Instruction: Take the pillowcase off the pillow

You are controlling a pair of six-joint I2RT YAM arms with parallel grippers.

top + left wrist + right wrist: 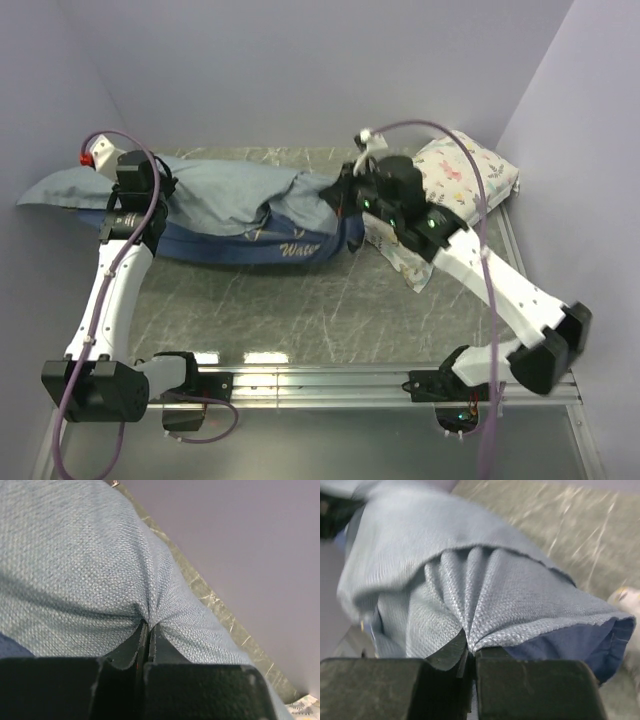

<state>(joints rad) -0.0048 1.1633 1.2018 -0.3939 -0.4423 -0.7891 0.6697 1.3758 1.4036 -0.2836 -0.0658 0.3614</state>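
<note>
The grey marbled desk point(300, 310) carries everything, with purple walls closing it in on three sides. Above its far half hangs the pillowcase point(225, 190), a long wrinkled grey-blue sack running from the left wall to about the middle. It is empty. Along its near edge a darker blue layer point(250, 245) shows, with pale lettering near its right end.

The two arms reach in from the near edge, one to each end of the cloth. In the far right corner a floral pillow point(465, 175) lies just behind the right arm, and part of it lies under that arm.

The left claw point(148, 630) is clamped on a pinch of the pillowcase at its left end, the weave puckering into the closed tips. The right claw point(468, 646) is likewise clamped on a gathered fold at the right end, dark blue lining showing beside it.
</note>
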